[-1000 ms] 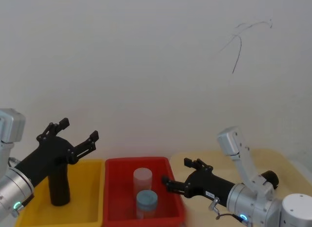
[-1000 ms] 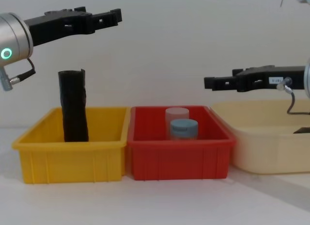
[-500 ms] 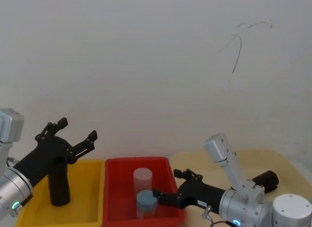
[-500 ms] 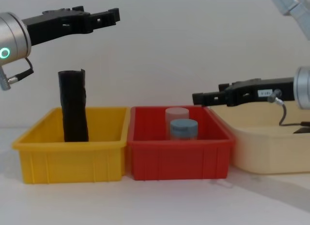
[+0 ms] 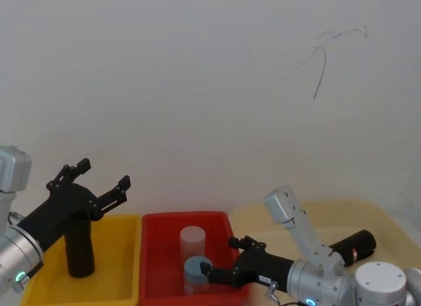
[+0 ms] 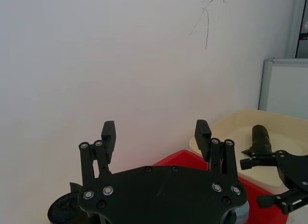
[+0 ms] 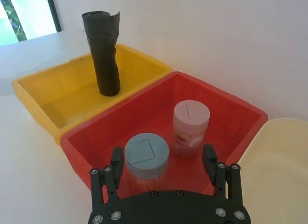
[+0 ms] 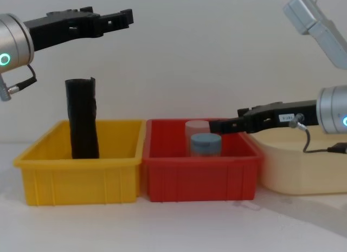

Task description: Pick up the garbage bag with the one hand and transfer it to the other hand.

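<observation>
- Head view is showing the left tool [image 5: 105, 174] hanging over the yellow bin [image 5: 122, 220] at the bench's left end. Its two fingers are spreading wide and gripping nothing.
- Chest view is showing that tool reaching forward almost level, well above the bin's rim, so its fingers are pointing across the scene and not downward.
- Straight below it, the garbage bag [image 5: 80, 253] is standing upright in the left half of the yellow bin. Its long axis is running vertical and its top is poking up clear of the rim.
- The bag's top is sitting under the tool's body, behind the fingertips and apart from them. Nothing is touching the bag.
- In my judgement, the coming grasp is hinging on this. The left tool is needing to drop and draw back, or tip down, until its fingers are bracketing the upright roll from either side.
- The left tool is by far the nearer one.
- The right tool [image 5: 217, 256] is reaching in low over the right side of the red bin [image 5: 184, 216], beside a blue-capped jar [image 5: 197, 270]. Its fingers are likewise spreading apart and empty, which is looking like closing in to grasp that jar.
- A second black roll [image 5: 352, 242] is lying on its side in the cream tub [image 5: 263, 210] at the bench's right end, behind the right tool.
</observation>
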